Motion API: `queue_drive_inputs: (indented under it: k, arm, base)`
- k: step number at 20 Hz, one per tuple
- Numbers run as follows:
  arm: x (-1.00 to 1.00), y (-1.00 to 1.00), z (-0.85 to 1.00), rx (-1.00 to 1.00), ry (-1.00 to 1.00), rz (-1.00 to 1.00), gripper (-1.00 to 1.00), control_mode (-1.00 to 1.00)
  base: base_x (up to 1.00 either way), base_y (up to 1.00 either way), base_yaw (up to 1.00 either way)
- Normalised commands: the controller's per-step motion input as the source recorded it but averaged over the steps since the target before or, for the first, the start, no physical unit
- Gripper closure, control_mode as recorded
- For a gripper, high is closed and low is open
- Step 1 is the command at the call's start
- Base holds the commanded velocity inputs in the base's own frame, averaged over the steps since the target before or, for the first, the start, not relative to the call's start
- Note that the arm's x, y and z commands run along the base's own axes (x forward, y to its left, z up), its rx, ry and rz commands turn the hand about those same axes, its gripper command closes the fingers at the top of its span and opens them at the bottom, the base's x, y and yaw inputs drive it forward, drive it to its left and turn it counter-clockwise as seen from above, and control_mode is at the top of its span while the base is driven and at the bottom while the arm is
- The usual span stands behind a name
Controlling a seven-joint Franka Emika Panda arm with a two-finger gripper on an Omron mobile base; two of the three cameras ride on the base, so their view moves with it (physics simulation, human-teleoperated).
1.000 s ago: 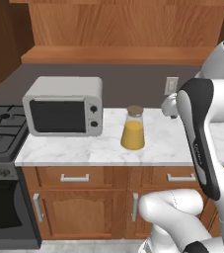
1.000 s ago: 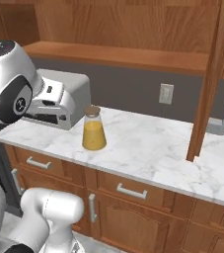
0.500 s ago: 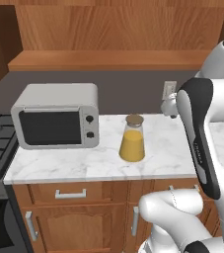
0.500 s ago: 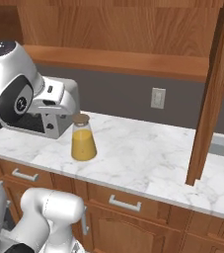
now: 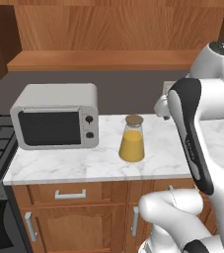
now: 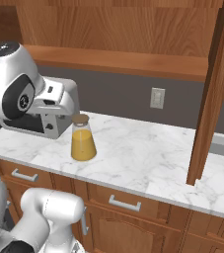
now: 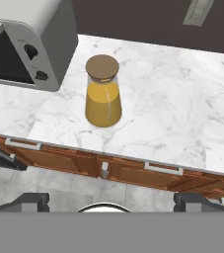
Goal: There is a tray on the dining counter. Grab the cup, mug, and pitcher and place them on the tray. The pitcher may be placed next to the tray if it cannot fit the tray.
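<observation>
A white marble worktop over wooden drawers carries a grey microwave and, just beside it, an upright pitcher of orange liquid.

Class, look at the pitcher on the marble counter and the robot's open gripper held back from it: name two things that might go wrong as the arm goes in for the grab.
1. The microwave stands close beside the pitcher, so a wide-open gripper may bump it on the way in.
2. The pitcher is a smooth glass cone, narrow under its cork lid; a grip on the sloped wall might slip, tipping the orange liquid.
</observation>
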Motion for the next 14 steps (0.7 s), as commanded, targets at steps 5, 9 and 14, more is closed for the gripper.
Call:
queue_drive_inputs:
  k: [5,9,14]
  arm:
    - [0.60,0.22,-0.42,0.00,0.08,0.00,-1.00,-1.00]
    - [0.55,0.00,-0.43,0.00,0.07,0.02,-1.00,-1.00]
    - [0.39,0.00,-0.47,0.00,0.00,0.00,-1.00,-1.00]
  base:
    - [0.00,0.00,0.00]
    - [0.00,0.00,0.00]
    - [0.00,0.00,0.00]
